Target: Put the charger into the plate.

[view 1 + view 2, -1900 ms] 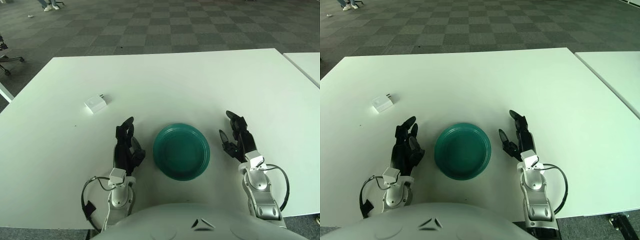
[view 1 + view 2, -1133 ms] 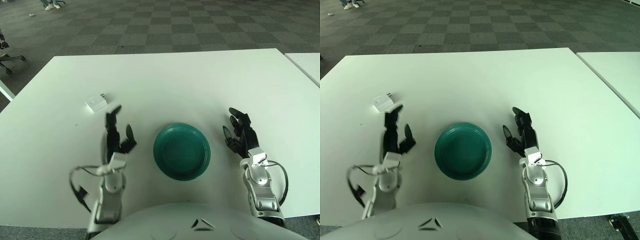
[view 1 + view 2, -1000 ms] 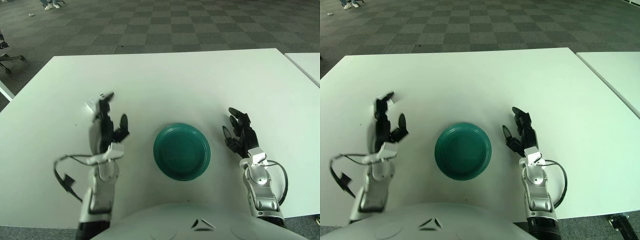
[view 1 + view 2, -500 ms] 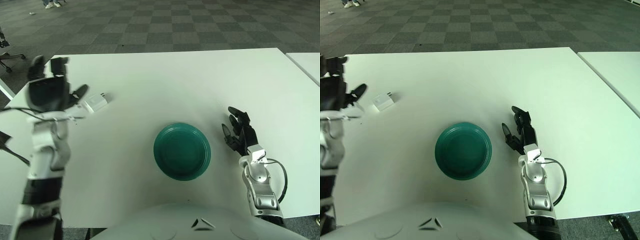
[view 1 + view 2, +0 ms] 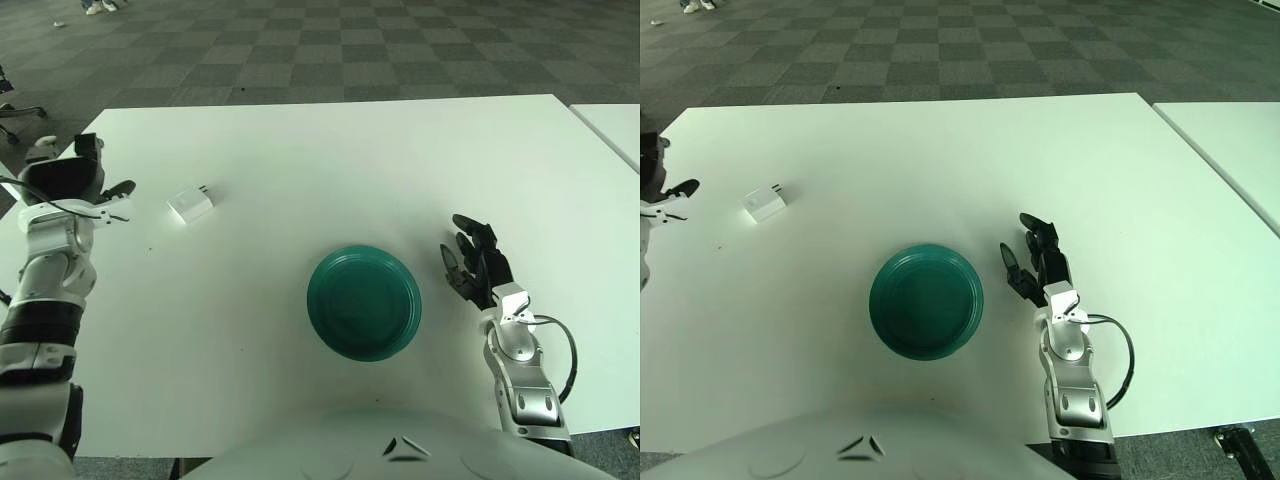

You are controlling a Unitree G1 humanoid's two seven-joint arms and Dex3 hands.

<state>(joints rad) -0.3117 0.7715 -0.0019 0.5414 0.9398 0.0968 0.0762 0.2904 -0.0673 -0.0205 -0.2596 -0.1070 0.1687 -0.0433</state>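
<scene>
The white charger (image 5: pixel 190 206) lies on the white table (image 5: pixel 330 170), left of centre, with its prongs pointing toward the far right. The round green plate (image 5: pixel 363 302) sits empty near the table's front edge. My left hand (image 5: pixel 80 180) hangs at the table's left edge, a short way left of the charger and apart from it. Its fingers are spread and its thumb points toward the charger. My right hand (image 5: pixel 472 262) shows just right of the plate, fingers relaxed and holding nothing.
A second white table (image 5: pixel 612 125) begins at the far right, across a narrow gap. Grey checkered carpet lies beyond the far edge. A chair base (image 5: pixel 12 108) stands off the table's left corner. A black cable (image 5: pixel 560 350) loops at my right wrist.
My left hand has lifted from beside the plate and swung up and left past the charger, ending left of it. The charger, plate and right hand have stayed put.
</scene>
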